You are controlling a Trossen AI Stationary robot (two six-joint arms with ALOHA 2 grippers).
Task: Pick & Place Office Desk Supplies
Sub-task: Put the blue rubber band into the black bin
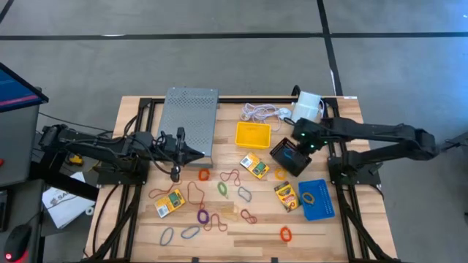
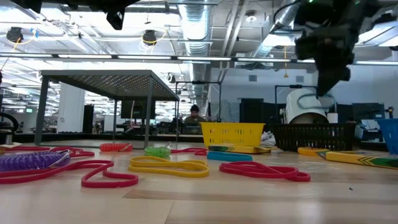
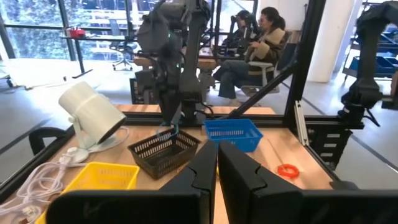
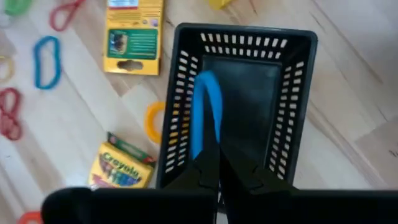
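Observation:
My right gripper [image 4: 216, 155] hangs over the black mesh tray [image 4: 249, 34] and is shut on a blue rubber band [image 4: 202, 115]. The yellow tray [image 1: 252, 134] stands just left of the black one, and the blue tray [image 1: 316, 199] lies nearer the front right. Crayon boxes [image 1: 254, 166] [image 1: 287, 196] [image 1: 170, 203] and many coloured rubber bands [image 1: 223, 188] lie flat on the wood. My left gripper [image 1: 179, 152] waits shut at the table's left, pointing level toward the trays. My right gripper pinches one end of the blue band's loop [image 4: 210, 144] between its two fingertips, coming steeply from above. The rest of the loop [image 3: 166, 129] hangs below the fingers over the inside of the black tray; whether its lower end touches the tray I cannot tell.
A grey perforated stand [image 1: 189, 117] takes up the far left. A white cylinder [image 1: 308, 106] and a coiled white cord [image 1: 259, 112] lie at the far edge behind the trays. People sit beyond the table [image 3: 261, 43].

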